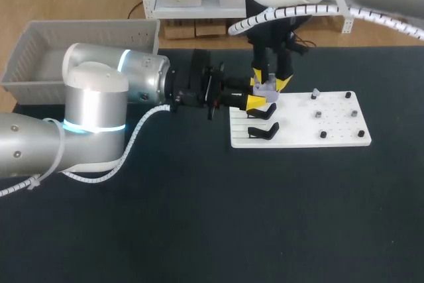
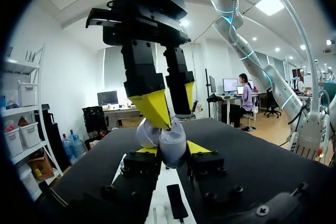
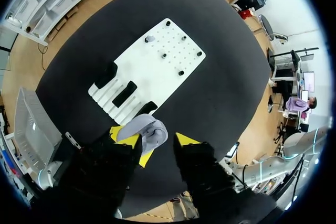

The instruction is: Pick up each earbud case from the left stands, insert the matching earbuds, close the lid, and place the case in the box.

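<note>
Above board [image 1: 331, 138] edge, left hand [image 2: 172, 150] grips case [image 2: 169, 137], right hand [image 2: 171, 106] crowding.

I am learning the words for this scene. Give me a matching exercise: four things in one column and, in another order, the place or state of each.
Things
1. earbud case
2. box
3. right gripper
4. black stands

Places or states
A. on the white board
B. at the table's far left corner
C. between the fingers of the left gripper
D. open, above the case

Pairs: 1-C, 2-B, 3-D, 4-A
</note>
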{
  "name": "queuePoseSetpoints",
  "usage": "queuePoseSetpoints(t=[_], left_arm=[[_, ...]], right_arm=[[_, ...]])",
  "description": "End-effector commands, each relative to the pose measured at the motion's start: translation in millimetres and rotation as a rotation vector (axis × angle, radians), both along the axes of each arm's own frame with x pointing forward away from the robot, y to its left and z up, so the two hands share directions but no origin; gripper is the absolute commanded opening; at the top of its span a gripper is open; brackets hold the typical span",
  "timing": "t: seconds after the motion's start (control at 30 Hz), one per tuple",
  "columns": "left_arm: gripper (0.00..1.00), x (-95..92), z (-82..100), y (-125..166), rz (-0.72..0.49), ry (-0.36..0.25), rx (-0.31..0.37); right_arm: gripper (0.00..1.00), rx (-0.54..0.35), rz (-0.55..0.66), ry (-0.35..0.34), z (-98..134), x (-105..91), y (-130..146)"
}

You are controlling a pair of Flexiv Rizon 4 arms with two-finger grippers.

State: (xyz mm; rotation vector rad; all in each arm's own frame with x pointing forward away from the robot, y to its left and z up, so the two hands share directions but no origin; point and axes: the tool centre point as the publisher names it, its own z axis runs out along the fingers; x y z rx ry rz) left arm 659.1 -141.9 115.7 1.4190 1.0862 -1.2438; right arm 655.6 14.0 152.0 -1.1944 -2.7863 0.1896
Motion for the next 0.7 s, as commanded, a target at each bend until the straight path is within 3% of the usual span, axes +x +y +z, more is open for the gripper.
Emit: queuePoseSetpoints(t=[0.03, 0.2, 0.3, 0.37, 0.47, 0.7], left_arm=[[0.0, -3.3, 0.4, 0.0, 0.001, -0.003, -0.002], [0.0, -3.3, 0.4, 0.0, 0.001, -0.003, -0.002], [0.0, -3.3, 0.4, 0.0, 0.001, -0.003, -0.002], [0.0, -3.3, 0.4, 0.0, 0.001, -0.003, -0.002], [0.0, -3.3, 0.4, 0.0, 0.001, -0.003, -0.002], [0.0, -3.3, 0.4, 0.0, 0.001, -0.003, -0.002]], right_arm=[[1.0, 0.036, 0.006, -0.016, 5.7, -6.0, -3.7], [1.0, 0.121, 0.051, -0.046, 20.1, -23.5, -9.8], [0.95, 0.201, 0.136, -0.119, 25.8, -33.3, -17.3], [1.0, 0.184, 0.179, -0.171, 26.7, -37.4, -26.4], [1.0, 0.127, 0.248, -0.255, 25.0, -38.0, -44.5], [1.0, 0.122, 0.189, -0.331, 22.2, -22.9, -88.6]])
